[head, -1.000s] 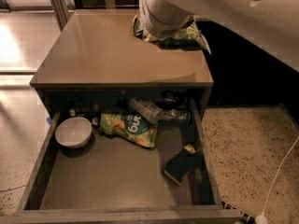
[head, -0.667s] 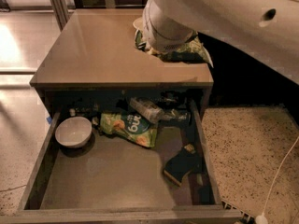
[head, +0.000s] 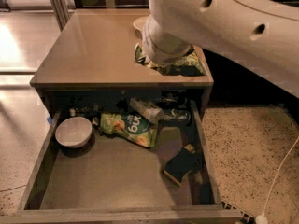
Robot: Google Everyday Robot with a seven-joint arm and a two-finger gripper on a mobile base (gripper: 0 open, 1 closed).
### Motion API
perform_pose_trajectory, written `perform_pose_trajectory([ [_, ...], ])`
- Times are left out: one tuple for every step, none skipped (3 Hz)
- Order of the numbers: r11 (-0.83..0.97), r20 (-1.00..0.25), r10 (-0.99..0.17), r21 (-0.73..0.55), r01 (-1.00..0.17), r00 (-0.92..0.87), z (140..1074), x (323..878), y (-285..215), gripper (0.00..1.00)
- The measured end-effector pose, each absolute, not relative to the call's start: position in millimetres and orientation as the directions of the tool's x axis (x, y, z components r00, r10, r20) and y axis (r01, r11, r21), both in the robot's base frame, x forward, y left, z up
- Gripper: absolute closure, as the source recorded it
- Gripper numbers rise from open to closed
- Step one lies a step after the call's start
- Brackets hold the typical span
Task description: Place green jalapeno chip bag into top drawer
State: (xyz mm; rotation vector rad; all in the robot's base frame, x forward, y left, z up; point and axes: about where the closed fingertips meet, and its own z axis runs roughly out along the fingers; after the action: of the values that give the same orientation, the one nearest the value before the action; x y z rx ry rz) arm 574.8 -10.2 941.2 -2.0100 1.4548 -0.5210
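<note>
While the drawer (head: 107,185) stands pulled out below, the chip bag (head: 188,67) is still up at the front right of the tabletop (head: 93,50), close to its edge and half hidden under the arm (head: 224,27). The gripper (head: 166,59) sits right over the bag, masked by the wrist. It is closed on the bag, but whether the bag is lifted or resting on the wood cannot be told. By the look of it the pick-up is under way. The carry past the edge and the drop into the drawer remain, where a white bowl (head: 73,132), a light-green bag (head: 128,127) and other clutter crowd the back. Compared with a second ago, arm and bag have come forward together toward the front edge, uncovering a pale dish (head: 140,22) behind them.
</note>
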Motion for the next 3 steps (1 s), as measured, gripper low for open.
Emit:
perform_pose_trajectory([
  [-0.192, -0.034, -0.955, -0.689, -0.699, 0.296, 934.3, 577.6, -11.4, 1.00],
  [-0.139, -0.049, -0.967, -0.718, -0.682, 0.249, 920.7, 568.1, -16.6, 1.00],
  [-0.117, -0.066, -0.970, -0.716, -0.689, 0.234, 898.5, 545.4, -21.0, 1.00],
])
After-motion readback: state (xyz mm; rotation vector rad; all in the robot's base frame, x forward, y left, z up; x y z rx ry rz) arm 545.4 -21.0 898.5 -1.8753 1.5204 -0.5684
